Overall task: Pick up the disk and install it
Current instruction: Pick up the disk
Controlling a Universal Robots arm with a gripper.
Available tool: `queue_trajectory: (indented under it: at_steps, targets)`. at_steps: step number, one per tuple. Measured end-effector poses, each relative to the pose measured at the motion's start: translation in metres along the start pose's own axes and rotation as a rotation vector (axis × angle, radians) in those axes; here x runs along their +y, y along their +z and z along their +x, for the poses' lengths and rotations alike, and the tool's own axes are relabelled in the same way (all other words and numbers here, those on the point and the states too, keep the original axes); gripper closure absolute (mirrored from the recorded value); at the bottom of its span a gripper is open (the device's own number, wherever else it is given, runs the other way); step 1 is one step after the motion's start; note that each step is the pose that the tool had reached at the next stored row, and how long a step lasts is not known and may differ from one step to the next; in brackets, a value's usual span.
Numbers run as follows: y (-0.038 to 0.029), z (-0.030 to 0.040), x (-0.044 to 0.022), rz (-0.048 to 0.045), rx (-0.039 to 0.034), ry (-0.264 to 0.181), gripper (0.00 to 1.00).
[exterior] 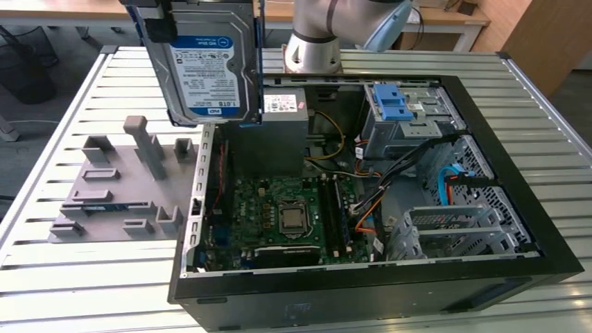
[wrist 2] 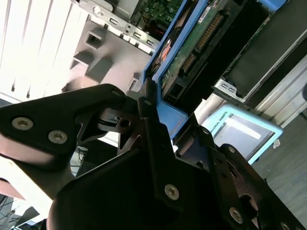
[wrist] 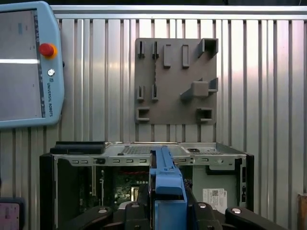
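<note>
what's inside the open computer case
In the exterior view the case holds a green motherboard, a grey power-supply box, a metal drive bay with a blue latch, and cables. The disk, clamped in the gripper, covers the case's far corner at the exterior view's left.

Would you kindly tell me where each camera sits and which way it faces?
Exterior view: off the arm, above, looking down into the open black computer case; the silver-grey arm stands behind it.
First wrist view: at the wrist, facing the case and a grey moulded plate; the black gripper shows.
Second wrist view: at the wrist, looking along the gripper.
Shared: all show the blue-framed silver disk.
</note>
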State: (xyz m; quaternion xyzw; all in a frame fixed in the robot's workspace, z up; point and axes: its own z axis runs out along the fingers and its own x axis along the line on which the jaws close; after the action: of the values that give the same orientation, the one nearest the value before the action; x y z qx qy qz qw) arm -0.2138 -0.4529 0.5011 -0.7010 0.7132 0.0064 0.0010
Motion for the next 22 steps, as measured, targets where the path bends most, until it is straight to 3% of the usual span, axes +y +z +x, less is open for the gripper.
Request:
queue_trajectory:
  at_steps: [2,22]
  targets:
    - [0.0003,0.0005,-0.0064,0.0000,-0.0001,0.000,0.64]
    - [0.0066,-0.0008,-0.0960,0.0009,0.0000,0.000,0.64]
